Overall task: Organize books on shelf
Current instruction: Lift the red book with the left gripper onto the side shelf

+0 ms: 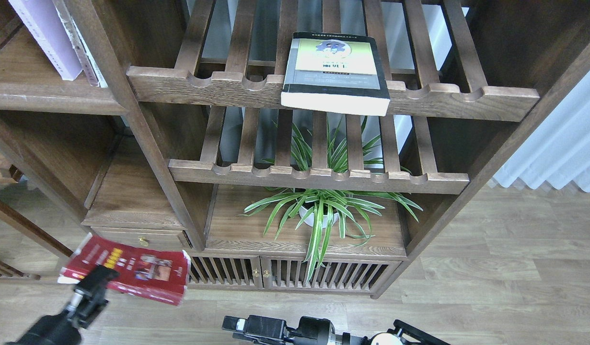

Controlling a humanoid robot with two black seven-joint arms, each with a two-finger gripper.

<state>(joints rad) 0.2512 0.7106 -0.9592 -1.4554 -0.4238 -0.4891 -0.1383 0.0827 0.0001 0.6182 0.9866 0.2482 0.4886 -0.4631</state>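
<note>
My left gripper (99, 278) is shut on the red book with photos (132, 268) and holds it nearly flat in the air at the lower left, in front of the small drawer. The thick black-edged book with the yellow-green cover (335, 72) lies flat on the upper slatted rack and overhangs its front rail. The pale lavender-white book (45, 38) stands leaning on the solid dark-brown shelf (50, 98) at the upper left. My right gripper (235, 325) is low at the bottom centre, apart from the red book; its fingers cannot be told apart.
A potted spider plant (321, 211) stands on the low cabinet top under the lower slatted rack (318, 175). A small drawer with a brass knob (142, 241) is beside the red book. A thick upright post (146, 129) separates the left shelves from the racks. White curtain (563, 143) at the right.
</note>
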